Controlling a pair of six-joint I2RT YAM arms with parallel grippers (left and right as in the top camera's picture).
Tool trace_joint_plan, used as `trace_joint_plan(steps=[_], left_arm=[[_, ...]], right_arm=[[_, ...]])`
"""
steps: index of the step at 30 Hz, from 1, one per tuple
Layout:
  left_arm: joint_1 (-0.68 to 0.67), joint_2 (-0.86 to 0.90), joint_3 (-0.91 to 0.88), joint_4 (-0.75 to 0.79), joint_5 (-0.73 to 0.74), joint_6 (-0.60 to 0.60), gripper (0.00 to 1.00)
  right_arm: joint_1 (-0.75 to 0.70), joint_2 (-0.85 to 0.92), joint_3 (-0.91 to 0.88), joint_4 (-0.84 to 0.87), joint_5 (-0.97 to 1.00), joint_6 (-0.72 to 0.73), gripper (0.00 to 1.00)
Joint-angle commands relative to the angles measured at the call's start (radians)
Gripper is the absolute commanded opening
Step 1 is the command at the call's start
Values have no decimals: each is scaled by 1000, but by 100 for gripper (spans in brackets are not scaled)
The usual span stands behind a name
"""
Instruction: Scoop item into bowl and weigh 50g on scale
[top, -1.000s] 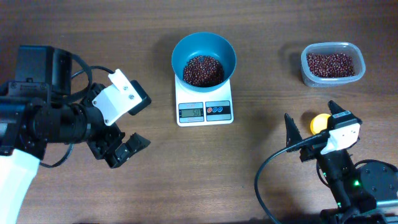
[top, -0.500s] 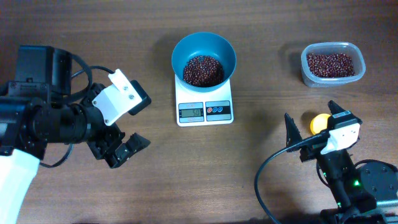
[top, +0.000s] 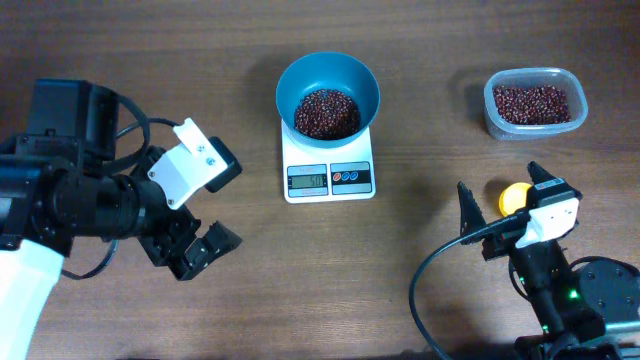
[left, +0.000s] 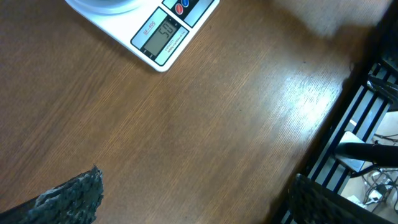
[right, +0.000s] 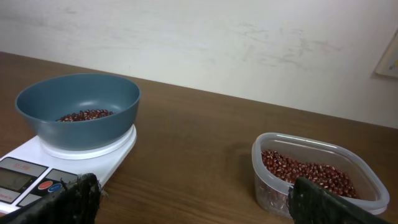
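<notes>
The teal-blue bowl (top: 328, 75) stands on the white scale (top: 328, 178) at the table's middle back, with a heap of red-brown beans (top: 326, 112) inside. Digits show on the scale's display (left: 160, 34). My left gripper (top: 195, 250) hangs open over bare wood to the front left of the scale, with nothing between its fingers (left: 68, 199). My right gripper (top: 498, 203) is open and empty at the front right, beside the small yellow scoop (top: 515, 196). In the right wrist view the bowl (right: 78, 102) and scale (right: 62, 158) sit ahead on the left.
A clear plastic tub (top: 533, 102) of more beans stands at the back right, seen close in the right wrist view as the tub (right: 317, 171). The table's front edge and a dark rack (left: 367, 124) show in the left wrist view. A wall rises behind the table.
My left arm has shifted slightly toward the table's front edge, its gripper still open. The right arm, bowl and scale have not moved.
</notes>
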Motion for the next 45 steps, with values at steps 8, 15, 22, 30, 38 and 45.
trace_joint_plan(steps=[8,15,22,30,38,45], left_arm=[[2,-656,11,68,-262,-638,99],[2,-915,-13,-42,-402,-697,99],[3,-1107,11,-77,-418,-699,99],[3,-1107,-592,687,-563,-783,99],[3,-1107,-980,1107,-631,-784,99],[3,-1107,-1082,1172,-649,-772,99]], right_arm=[[9,-11,-10,3,9,-7,99],[9,-11,-10,3,9,-7,99],[9,-11,-10,3,9,-7,99],[9,-11,-10,3,9,-7,99],[9,-11,-10,3,9,-7,99],[9,-11,-10,3,9,-7,99]])
